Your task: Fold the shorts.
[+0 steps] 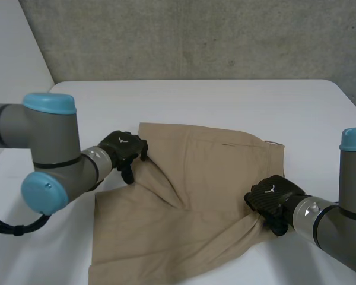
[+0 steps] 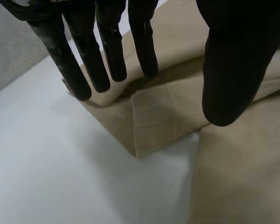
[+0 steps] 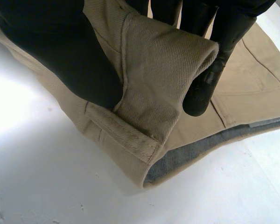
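Tan shorts lie rumpled on the white table, with creases running toward the right edge. My left hand sits at the shorts' left edge. In the left wrist view its fingers are straight and spread from the thumb, hovering just over a folded-back corner of the shorts without pinching it. My right hand is at the shorts' right edge. In the right wrist view its thumb and fingers pinch a bunched fold of the shorts at the waistband, lifting it off the table.
White table surface lies bare beyond the shorts on the far side and to both sides. A grey concrete wall stands behind the table. Both grey arms reach in from the left and right sides.
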Controlling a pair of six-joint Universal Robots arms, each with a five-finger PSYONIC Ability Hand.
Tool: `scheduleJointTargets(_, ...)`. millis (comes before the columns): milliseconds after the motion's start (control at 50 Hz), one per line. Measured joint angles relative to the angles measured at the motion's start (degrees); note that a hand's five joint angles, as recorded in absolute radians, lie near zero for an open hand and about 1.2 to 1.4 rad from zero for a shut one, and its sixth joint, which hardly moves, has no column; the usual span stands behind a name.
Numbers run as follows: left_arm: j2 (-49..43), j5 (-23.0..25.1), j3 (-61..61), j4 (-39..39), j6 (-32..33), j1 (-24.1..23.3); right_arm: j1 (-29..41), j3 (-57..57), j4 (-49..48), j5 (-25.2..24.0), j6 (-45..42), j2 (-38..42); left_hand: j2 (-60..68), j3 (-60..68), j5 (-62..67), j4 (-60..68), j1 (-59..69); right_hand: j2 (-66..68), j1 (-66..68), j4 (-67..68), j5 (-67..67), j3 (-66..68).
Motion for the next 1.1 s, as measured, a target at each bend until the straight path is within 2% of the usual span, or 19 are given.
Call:
scheduleJointTargets(240,-5.9,-0.2,3.8,4.1,0.4,0.1,0.0,1.2,-0.8,0.1,-0.1,-0.1,4.6,4.4,4.2,4.5,4.1,0.0,0.0,0.0,0.0,0.0)
scheduleJointTargets(280,-6.2,-0.3,3.9,4.9,0.5,0.1,0.0,1.3,-0.8,0.1,-0.1,-0.1,10.3,10.4,10.0,10.4,10.8,0.0,0.0,0.0,0.0,0.0)
scheduleJointTargets(340,-6.7,-0.7,4.1,5.8,0.6,0.2,0.0,1.4,-1.1,0.2,-0.1,-0.1,31.5,31.3,30.5,31.5,32.0,0.0,0.0,0.0,0.0,0.0)
scheduleJointTargets(460,-6.5,-5.3,3.8,5.7,0.8,0.5,0.0,1.5,-1.7,0.3,0.0,-0.1,36.2,36.2,32.7,36.6,32.2,0.0,0.0,0.0,0.0,0.0)
scheduleJointTargets(520,-5.5,-10.3,2.4,5.2,1.1,0.4,0.1,1.5,-2.2,0.4,0.3,-0.2,36.3,36.2,32.7,36.6,32.2,0.0,0.0,0.0,0.0,0.0)
scheduleJointTargets(600,-2.8,-13.8,-0.6,4.8,1.9,0.3,0.1,1.3,-2.5,0.4,1.3,-0.2,36.3,36.2,32.7,36.6,32.2,0.0,0.0,0.0,0.0,0.0)
scheduleJointTargets(760,2.7,-15.9,-6.7,4.8,3.1,-0.2,0.2,0.7,-2.7,0.5,4.1,-0.3,36.3,36.2,32.7,36.6,32.2,0.0,0.0,0.0,0.0,0.0)
scheduleJointTargets(900,3.0,-17.0,-7.5,4.7,3.9,-0.7,0.3,0.5,-2.7,0.5,4.9,-0.3,30.7,31.3,31.1,31.0,30.5,0.0,0.0,0.0,0.0,0.0)
scheduleJointTargets(920,3.1,-17.2,-7.5,4.7,4.1,-0.8,0.3,0.5,-2.7,0.5,5.1,-0.3,22.3,22.7,23.5,23.1,21.5,0.0,0.0,0.0,0.0,0.0)
scheduleJointTargets(940,3.1,-17.3,-7.5,4.6,4.2,-0.8,0.3,0.5,-2.7,0.5,5.2,-0.3,22.3,22.7,23.5,23.1,21.5,0.0,0.0,0.0,0.0,0.0)
scheduleJointTargets(980,3.5,-17.5,-7.5,4.6,4.3,-1.0,0.3,0.5,-2.7,0.4,5.5,-0.4,1.7,2.3,2.2,1.8,-2.3,0.0,0.0,0.0,0.0,0.0)
scheduleJointTargets(1000,3.8,-17.6,-7.6,4.6,4.3,-1.2,0.4,0.4,-2.8,0.4,5.8,-0.4,1.7,2.3,2.2,1.8,-2.3,0.0,0.0,0.0,0.0,0.0)
scheduleJointTargets(1020,4.5,-17.6,-7.7,4.5,4.2,-1.4,0.4,0.3,-2.8,0.3,6.2,-0.4,-4.7,-4.1,-4.7,-4.8,-7.9,0.0,0.0,0.0,0.0,0.0)
scheduleJointTargets(1100,7.3,-17.7,-8.6,4.2,3.7,-1.9,0.3,-0.3,-2.8,0.1,8.2,-0.4,-8.9,-8.3,-9.2,-9.3,-8.4,0.0,0.0,0.0,0.0,0.0)
